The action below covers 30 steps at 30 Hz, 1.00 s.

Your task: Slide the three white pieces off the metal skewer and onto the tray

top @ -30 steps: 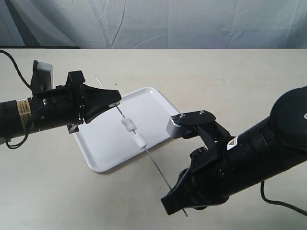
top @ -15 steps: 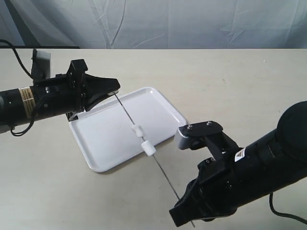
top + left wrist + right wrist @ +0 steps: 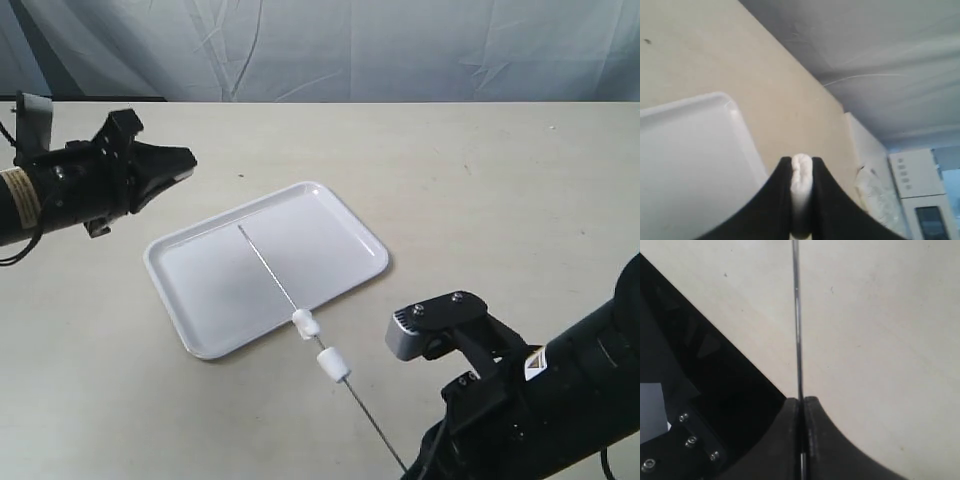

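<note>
- Which step is going on?
- One piece (image 3: 801, 172) is off. The left gripper (image 3: 186, 160) is pinching it, away from the tray (image 3: 200, 290).
- And the others?
- Two pieces (image 3: 304, 322) (image 3: 331, 363) are sitting on the skewer (image 3: 265, 265), by the tray's edge. The right gripper (image 3: 801, 402) is clamping it. Next is probably dropping the piece over the tray.

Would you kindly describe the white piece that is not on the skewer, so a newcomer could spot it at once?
Start at the white tray in the middle of the table, then find the black left gripper above the table to its left. The white piece is pinched between that gripper's jaws; its two neighbours sit threaded on the skewer.
</note>
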Each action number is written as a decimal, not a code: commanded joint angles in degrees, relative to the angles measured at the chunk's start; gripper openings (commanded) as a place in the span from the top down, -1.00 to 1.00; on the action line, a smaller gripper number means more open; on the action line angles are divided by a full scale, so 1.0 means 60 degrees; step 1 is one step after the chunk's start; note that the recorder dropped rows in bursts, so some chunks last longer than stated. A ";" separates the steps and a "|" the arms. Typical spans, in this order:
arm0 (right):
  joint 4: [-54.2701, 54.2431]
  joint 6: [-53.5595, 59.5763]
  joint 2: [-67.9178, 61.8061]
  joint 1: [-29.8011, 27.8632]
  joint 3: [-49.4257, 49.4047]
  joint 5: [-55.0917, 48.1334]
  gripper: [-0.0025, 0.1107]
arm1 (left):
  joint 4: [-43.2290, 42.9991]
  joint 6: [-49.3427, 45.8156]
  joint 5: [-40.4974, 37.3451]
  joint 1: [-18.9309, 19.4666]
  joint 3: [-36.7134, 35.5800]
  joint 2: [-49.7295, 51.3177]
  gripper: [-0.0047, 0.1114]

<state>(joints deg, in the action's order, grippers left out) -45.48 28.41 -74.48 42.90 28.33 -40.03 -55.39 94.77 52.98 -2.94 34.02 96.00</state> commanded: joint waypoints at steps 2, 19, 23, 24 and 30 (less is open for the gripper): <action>0.0062 -0.0194 0.0153 0.0001 0.0087 0.0293 0.97 | -0.1049 -0.0926 -0.1793 -0.0473 0.0018 -0.0006 0.72; -0.0140 -0.0839 -0.0755 0.0001 0.0299 0.2003 0.97 | -0.1001 -0.1230 -0.1114 -0.0865 0.0018 0.1118 0.41; -0.0424 -0.0839 -0.0994 0.0001 0.0499 0.2602 0.97 | -0.1094 -0.1158 0.0335 -0.0864 0.0018 0.1118 0.41; -0.0527 -0.0839 -0.1074 0.0001 0.0587 0.2734 0.97 | -0.1237 -0.1029 0.0602 -0.0864 0.0018 0.1118 0.41; -0.1566 -0.0917 -0.1494 0.0001 0.1243 0.3131 0.97 | -0.1651 -0.0800 0.2440 -0.0864 0.0018 0.1118 0.09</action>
<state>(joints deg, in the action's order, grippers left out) -52.84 22.95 -82.42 42.90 34.25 -22.32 -64.57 89.53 61.51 -7.94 34.15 102.56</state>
